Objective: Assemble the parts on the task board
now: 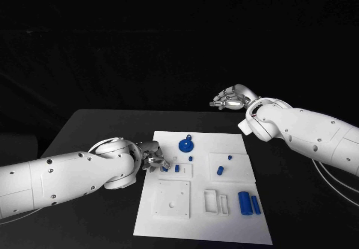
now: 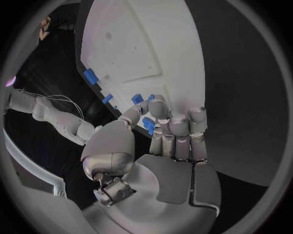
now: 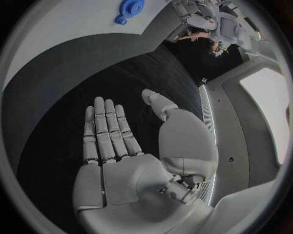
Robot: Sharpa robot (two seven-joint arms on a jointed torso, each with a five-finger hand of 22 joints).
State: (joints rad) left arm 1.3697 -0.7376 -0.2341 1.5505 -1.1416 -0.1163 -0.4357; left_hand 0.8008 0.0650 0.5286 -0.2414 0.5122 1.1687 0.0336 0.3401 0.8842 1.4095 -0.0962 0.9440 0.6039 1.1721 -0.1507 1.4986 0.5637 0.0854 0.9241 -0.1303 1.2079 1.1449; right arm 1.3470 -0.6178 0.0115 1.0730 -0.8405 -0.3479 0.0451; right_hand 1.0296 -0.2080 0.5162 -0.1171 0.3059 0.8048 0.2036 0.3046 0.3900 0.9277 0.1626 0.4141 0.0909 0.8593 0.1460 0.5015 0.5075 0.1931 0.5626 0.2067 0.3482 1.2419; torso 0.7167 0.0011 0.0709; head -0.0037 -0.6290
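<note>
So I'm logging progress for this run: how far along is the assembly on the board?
Early, by the look of it. Nothing on the task board looks clearly assembled: the blue gear, two long blue cylinders and a short blue peg lie loose. In hand: nothing; the left hand hovers over a small blue part at the board's left edge. The right hand hangs open, away from the board. Nearly everything remains.

Right hand [image 3: 131,161] flat, fingers together, empty; blue gear [image 3: 129,9] on task board [image 3: 67,29]
</note>
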